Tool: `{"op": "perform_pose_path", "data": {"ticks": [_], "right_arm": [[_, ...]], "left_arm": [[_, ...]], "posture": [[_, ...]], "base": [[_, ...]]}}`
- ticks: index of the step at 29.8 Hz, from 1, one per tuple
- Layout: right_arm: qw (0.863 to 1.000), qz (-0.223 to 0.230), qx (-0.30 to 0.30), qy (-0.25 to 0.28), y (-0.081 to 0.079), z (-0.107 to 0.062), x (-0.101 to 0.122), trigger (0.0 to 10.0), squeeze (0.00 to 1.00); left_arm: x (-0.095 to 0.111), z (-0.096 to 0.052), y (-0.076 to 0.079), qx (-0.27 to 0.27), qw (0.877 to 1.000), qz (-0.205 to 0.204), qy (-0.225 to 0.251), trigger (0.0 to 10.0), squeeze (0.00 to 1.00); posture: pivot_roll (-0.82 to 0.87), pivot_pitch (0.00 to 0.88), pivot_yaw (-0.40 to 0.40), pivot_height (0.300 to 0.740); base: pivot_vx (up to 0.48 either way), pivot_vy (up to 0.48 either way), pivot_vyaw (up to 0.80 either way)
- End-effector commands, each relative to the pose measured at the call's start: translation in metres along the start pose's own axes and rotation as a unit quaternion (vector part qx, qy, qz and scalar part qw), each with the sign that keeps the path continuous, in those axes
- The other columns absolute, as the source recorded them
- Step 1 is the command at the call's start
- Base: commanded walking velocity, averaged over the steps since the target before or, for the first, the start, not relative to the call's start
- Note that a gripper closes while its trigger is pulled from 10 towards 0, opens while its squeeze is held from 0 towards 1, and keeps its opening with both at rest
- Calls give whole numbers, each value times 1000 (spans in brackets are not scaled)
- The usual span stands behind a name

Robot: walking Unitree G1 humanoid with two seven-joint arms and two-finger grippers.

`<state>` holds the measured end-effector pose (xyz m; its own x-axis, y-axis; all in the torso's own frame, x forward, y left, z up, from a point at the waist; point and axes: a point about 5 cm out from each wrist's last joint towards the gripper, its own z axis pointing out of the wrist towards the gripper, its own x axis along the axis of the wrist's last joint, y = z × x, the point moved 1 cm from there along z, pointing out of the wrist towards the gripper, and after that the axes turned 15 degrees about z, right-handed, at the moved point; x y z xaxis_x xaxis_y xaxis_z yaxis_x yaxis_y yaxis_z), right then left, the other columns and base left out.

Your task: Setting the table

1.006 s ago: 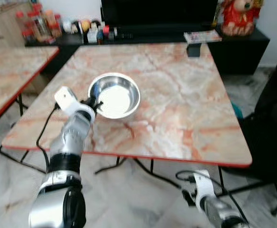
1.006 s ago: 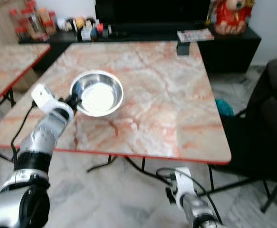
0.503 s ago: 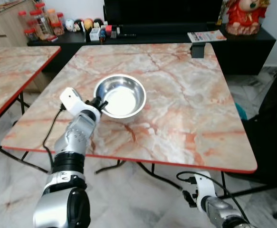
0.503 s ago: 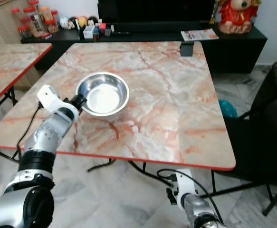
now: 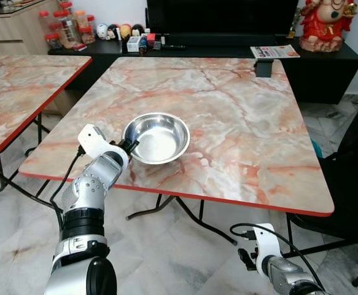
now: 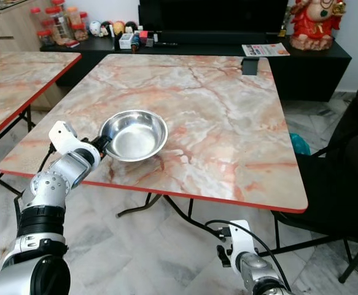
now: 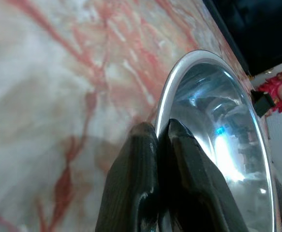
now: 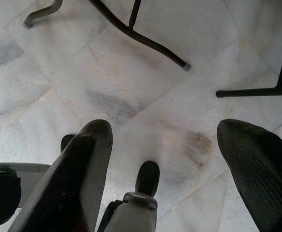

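Lower left of the frame, the left gripper (image 5: 128, 146) pinches the rim of the steel bowl (image 5: 156, 137) held above the marble table (image 5: 240, 117). The right gripper (image 8: 162, 159) hangs wide apart, idle. Setting looks barely begun: 1 bowl is still in the gripper, nothing laid.

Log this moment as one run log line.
left hand shut on steel bowl rim | bowl held above marble table | right hand open, idle above floor
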<state>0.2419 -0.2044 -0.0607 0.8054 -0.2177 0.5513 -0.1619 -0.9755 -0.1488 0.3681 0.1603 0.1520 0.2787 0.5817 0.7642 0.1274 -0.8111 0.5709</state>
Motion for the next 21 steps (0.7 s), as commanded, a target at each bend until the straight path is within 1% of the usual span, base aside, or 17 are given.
{"op": "perform_pose_path", "data": {"ticks": [1, 3, 6, 8, 11, 15, 21], "right_arm": [[1000, -2, 0, -5, 0, 0, -1, 10000, 0], [1000, -1, 0, -5, 0, 0, -2, 10000, 0], [1000, -1, 0, -6, 0, 0, -2, 10000, 0], [1000, -1, 0, -7, 0, 0, -3, 10000, 0], [1000, -1, 0, -7, 0, 0, -3, 10000, 0], [1000, 0, 0, -6, -1, 0, -3, 10000, 0], [1000, 2, 0, -6, -1, 0, -3, 10000, 0]], "left_arm": [[-1, -2, 3, -2, 1000, -10, -6, 10000, 0], [-2, 0, 3, 2, 1000, -22, -2, 10000, 0], [-3, 5, 7, -3, 1000, -27, -4, 10000, 0], [-4, 8, 10, -2, 1000, -22, -10, 10000, 0], [-5, 9, 12, 3, 1000, -15, -16, 10000, 0], [-5, 9, 11, 16, 1000, -7, -24, 10000, 0], [-11, 5, 5, 23, 998, 21, -45, 10000, 0]], "posture": [[-20, 34, 53, 740], [-25, 30, 55, 740], [-25, 29, 55, 740], [-26, 27, 56, 740], [-30, 26, 59, 740], [-31, 25, 60, 740], [-24, 37, 64, 740]], "base": [[0, 0, 0], [0, 0, 0], [0, 0, 0], [0, 0, 0], [0, 0, 0], [0, 0, 0], [0, 0, 0]]}}
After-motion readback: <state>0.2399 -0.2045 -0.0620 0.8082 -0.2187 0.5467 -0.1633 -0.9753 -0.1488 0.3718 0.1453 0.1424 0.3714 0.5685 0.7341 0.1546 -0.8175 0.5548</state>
